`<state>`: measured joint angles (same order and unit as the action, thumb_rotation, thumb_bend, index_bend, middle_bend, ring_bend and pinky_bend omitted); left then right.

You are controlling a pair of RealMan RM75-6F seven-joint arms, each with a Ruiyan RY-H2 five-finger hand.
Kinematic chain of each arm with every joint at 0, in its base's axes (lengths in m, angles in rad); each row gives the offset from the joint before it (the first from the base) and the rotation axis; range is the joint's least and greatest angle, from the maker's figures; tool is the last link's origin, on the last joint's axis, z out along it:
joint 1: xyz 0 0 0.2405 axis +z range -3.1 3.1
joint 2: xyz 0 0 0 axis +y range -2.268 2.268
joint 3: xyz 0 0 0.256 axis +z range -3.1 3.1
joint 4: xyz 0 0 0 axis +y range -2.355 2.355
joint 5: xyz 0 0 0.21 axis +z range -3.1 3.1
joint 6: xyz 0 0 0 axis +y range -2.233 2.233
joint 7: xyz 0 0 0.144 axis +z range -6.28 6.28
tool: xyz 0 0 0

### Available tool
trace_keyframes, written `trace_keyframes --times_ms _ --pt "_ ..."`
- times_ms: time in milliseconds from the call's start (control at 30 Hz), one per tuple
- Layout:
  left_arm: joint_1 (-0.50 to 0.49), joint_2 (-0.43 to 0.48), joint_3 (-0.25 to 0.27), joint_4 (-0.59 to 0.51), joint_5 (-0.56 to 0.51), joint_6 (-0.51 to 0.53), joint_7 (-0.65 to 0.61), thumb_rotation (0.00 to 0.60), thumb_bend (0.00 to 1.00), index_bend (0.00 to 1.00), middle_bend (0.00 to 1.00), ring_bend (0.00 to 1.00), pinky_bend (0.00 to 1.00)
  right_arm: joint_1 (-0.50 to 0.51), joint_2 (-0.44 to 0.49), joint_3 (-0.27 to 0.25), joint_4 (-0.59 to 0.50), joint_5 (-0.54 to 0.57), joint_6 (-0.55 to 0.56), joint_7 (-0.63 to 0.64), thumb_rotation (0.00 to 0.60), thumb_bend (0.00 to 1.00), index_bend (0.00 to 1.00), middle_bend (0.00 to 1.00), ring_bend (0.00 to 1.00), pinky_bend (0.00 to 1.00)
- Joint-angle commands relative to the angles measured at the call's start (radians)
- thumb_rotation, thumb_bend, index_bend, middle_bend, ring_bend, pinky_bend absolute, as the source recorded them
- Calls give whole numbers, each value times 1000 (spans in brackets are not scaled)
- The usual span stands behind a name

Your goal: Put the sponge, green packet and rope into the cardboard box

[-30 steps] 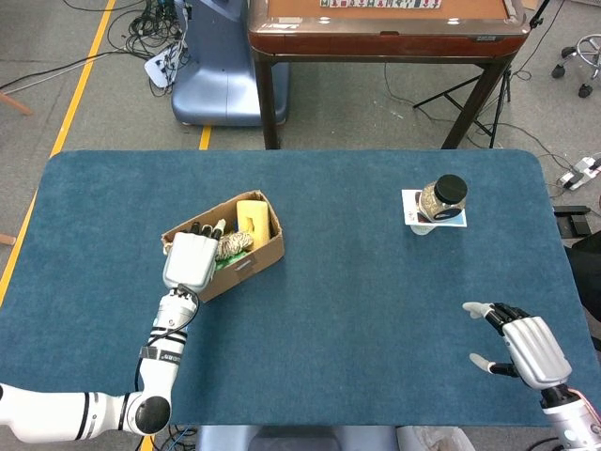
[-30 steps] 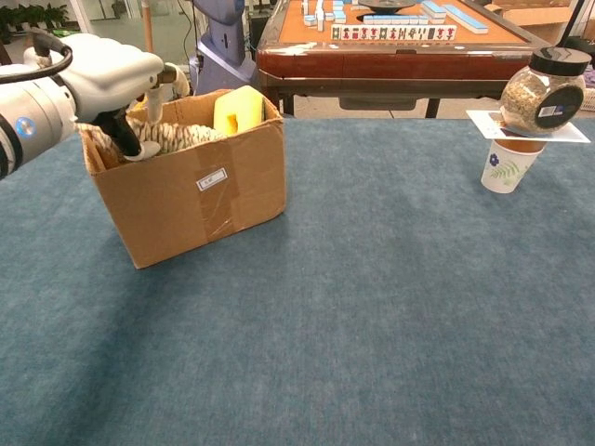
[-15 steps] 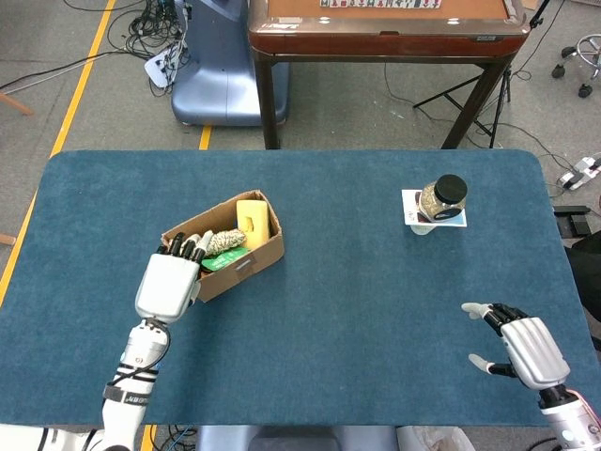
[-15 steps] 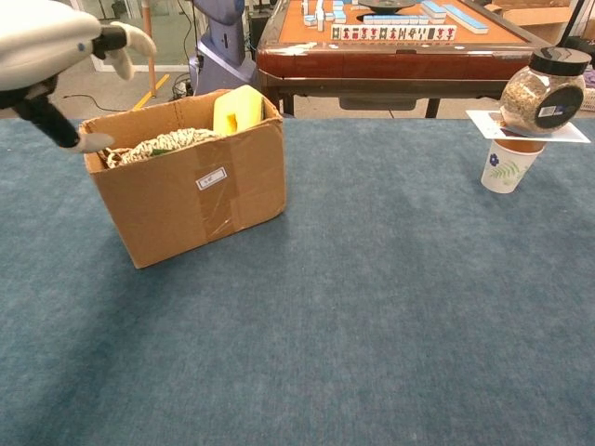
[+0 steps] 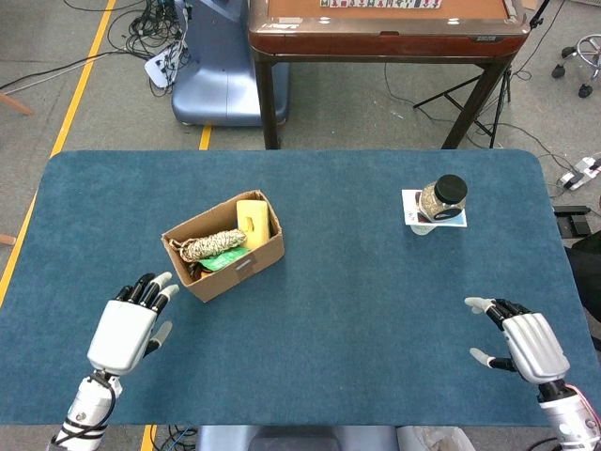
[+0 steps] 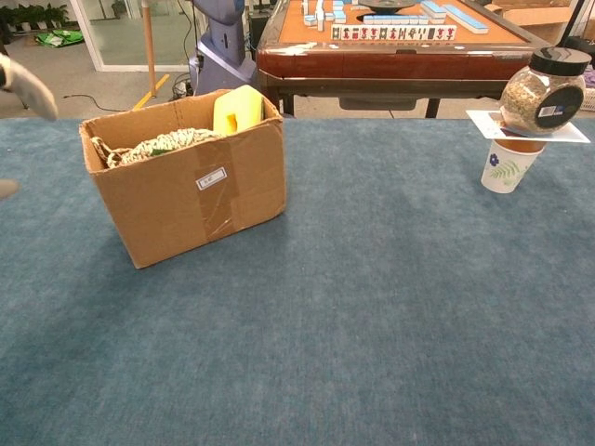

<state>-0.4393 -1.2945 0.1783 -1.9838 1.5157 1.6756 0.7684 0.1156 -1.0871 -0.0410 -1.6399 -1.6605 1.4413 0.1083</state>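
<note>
On the blue table (image 5: 310, 329), left of centre, sits one cardboard box (image 5: 239, 268), open-topped, its long axis running diagonally from near-left to far-right in the head view. Inside it: one yellow sponge (image 5: 252, 222) standing upright on edge at the far-right end, its top poking above the box rim in the chest view; one rope (image 5: 212, 245), a coiled bundle lying lengthwise along the box's long axis, at the left-centre; one green packet (image 5: 225, 259) lying flat under and beside the rope, only partly visible. All three task items are in the box.

Left hand (image 5: 125, 327) hovers over the table near and to the left of the box, apart from it, fingers spread and pointing toward the far-right, holding nothing. In the chest view only a blurred sliver of it shows at the left edge. Right hand (image 5: 528, 342) is over the near-right part of the table, well apart from everything, fingers apart, empty, pointing left and away.

Far right on the table: one paper cup (image 6: 505, 164) with one white card (image 6: 569, 131) laid across its top and one jar (image 6: 544, 94) with a black lid standing on the card. Beyond the table stands one mahjong table (image 5: 390, 28).
</note>
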Motion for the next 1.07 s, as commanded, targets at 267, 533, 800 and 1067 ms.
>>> trace_keyframes --times_ms 267,533,800,1067 --pt "182 -15 84 152 113 39 -98 600 235 380 236 204 326 4 -31 15 7 33 -16 -61 600 6 287 381 329 454" --pt "283 -20 67 275 139 92 -188 600 235 400 236 196 309 -13 -41 8 -9 0 22 -131 600 6 287 381 330 454" --pt "314 2 30 266 177 84 -212 600 235 395 236 194 307 -23 -23 5 -21 -34 62 -119 600 6 287 381 329 453" --pt "345 14 3 272 166 51 -239 600 235 396 236 194 307 8 -27 10 -15 -19 2 -104 600 6 287 381 329 454"
